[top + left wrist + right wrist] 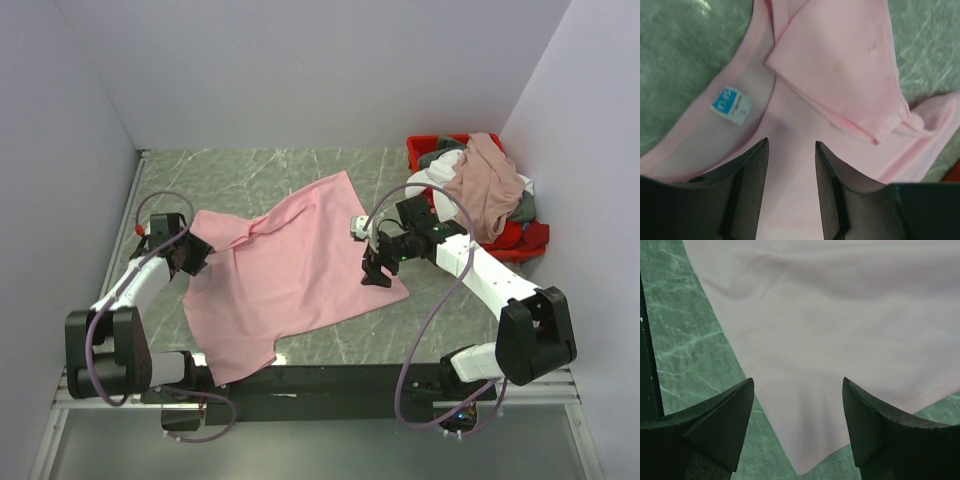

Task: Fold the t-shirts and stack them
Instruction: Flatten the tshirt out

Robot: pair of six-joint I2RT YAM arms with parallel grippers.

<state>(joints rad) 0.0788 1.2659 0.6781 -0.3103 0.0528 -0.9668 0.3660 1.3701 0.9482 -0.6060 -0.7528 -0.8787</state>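
Broadly, the green marbled counter (250, 170) carries one light pink t-shirt (290, 270) spread nearly flat across its middle. The neck end lies toward the left arm and a hem corner toward the right arm. The cloth looks thin, light and limp. It will probably sag and drag when lifted, and crease wherever it bunches, so it wants two holds taken together near the edges, not one in the middle.

At the far right a red plastic bin (425, 148) holds the other shirts in a heap, with a dusty rose shirt (485, 185) draped on top and grey, white and red cloth under it.

The left tool (790, 145) hovers over the neck area with its jaws a narrow gap apart and nothing between them. The doubled collar band there is the firmest place to pinch. The right tool (797, 385) stands wide and empty over the hem corner (800, 467), a good single-layer hold.

A sleeve (840, 65) lies folded over near the collar and likely needs flattening. Beside it sits a small blue-and-white label (731, 105).
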